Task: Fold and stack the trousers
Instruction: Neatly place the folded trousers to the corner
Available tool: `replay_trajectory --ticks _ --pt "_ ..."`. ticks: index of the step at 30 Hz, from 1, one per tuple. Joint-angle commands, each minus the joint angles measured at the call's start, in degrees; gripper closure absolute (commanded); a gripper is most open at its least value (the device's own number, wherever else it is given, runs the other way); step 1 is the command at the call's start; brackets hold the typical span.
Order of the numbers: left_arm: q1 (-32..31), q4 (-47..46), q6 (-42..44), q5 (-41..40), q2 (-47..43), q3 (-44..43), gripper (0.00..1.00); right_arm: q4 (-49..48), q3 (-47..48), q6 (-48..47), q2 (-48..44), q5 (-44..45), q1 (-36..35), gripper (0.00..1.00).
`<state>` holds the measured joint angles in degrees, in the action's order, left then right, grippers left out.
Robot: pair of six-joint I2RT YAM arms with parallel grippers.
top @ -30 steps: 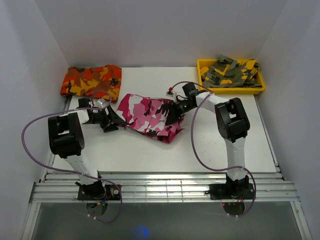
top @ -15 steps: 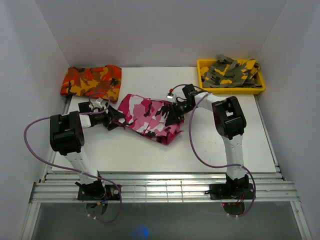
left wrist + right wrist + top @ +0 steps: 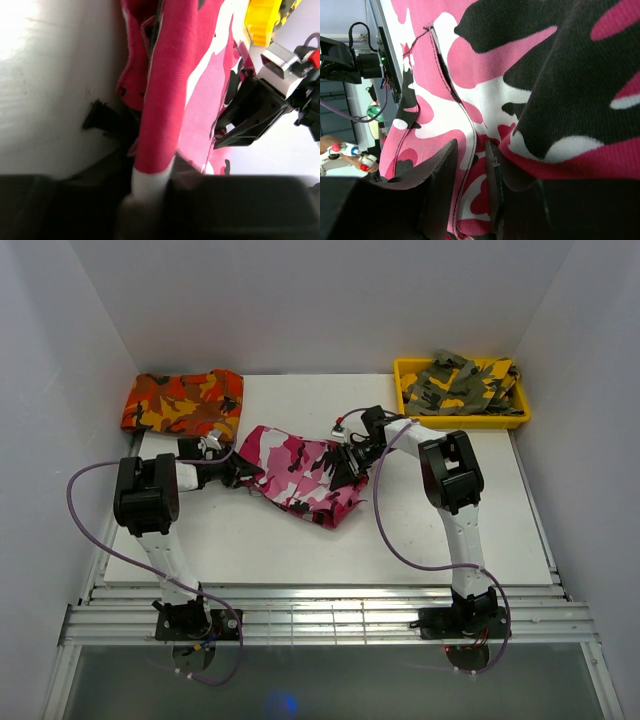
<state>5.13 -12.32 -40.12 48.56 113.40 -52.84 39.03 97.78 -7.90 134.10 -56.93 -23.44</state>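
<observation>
The pink, white and black camouflage trousers (image 3: 298, 468) lie crumpled in the middle of the table. My left gripper (image 3: 238, 471) sits at their left edge. In the left wrist view a rolled fold of the trousers (image 3: 160, 110) runs down between the dark, blurred jaws of that gripper (image 3: 150, 200), which is shut on it. My right gripper (image 3: 346, 462) presses into the right side of the trousers. In the right wrist view its two fingers (image 3: 470, 150) pinch a stitched seam of the trousers (image 3: 470, 65).
Folded orange-red camouflage trousers (image 3: 183, 403) lie at the back left corner. A yellow bin (image 3: 407, 370) at the back right holds olive-grey camouflage trousers (image 3: 462, 383). White walls close in the table on three sides.
My left gripper has moved right onto the trousers' left edge and closed on a fold. My right gripper's fingers have narrowed on the cloth, and the trousers have bunched slightly.
</observation>
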Motion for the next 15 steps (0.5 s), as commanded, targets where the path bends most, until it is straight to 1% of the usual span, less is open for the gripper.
replay_trajectory --ticks 1,2,3,5,6,8,9,10,11,12,13,14,15 --pt "-1.5 4.4 3.0 -8.0 3.1 -0.3 0.75 -0.9 -0.5 -6.1 5.4 13.9 -0.4 0.64" --pt "-1.6 4.4 3.5 -7.6 2.2 -0.9 0.94 -0.4 -0.2 -6.2 5.1 13.9 -0.4 0.64" --pt "-1.5 4.1 3.5 -7.4 1.0 -1.6 1.0 -0.4 -0.3 -6.3 4.8 13.9 -0.3 0.64" --pt "-1.6 2.9 2.6 -6.5 -2.7 -2.7 1.0 -0.4 -0.1 -6.8 3.3 13.6 0.3 0.64" --pt "-1.6 2.5 1.9 -6.1 -3.8 -4.8 1.0 -0.4 0.3 -6.8 2.8 13.3 1.2 0.62" --pt "-2.0 2.0 0.1 -6.4 -6.5 -7.7 1.0 -0.5 0.7 -6.8 0.8 12.9 2.2 0.56" --pt "-2.9 2.0 0.0 -7.2 -7.2 -9.5 1.0 -0.6 0.9 -7.0 0.1 13.0 3.2 0.41" --pt "-3.5 1.9 0.6 -9.2 -7.8 -13.0 1.0 -0.7 1.0 -7.0 -0.8 13.7 3.8 0.31" --pt "-4.0 1.9 1.0 -10.4 -8.4 -14.7 1.0 -0.8 1.1 -7.0 -2.3 14.0 4.4 0.23" --pt "-4.2 1.5 1.4 -11.5 -9.1 -16.1 1.0 -0.8 1.2 -7.0 -3.1 14.3 5.3 0.13" --pt "-6.1 1.1 2.1 -13.6 -9.3 -18.7 1.0 -0.7 1.3 -7.0 -3.9 14.8 5.9 0.06" --pt "-6.3 1.0 2.6 -14.6 -9.3 -19.8 1.0 -0.8 1.3 -7.2 -5.2 14.8 6.4 0.02" --pt "-6.4 0.7 2.5 -15.4 -9.2 -20.9 1.0 -0.7 1.1 -7.3 -5.9 14.7 7.4 0.1"
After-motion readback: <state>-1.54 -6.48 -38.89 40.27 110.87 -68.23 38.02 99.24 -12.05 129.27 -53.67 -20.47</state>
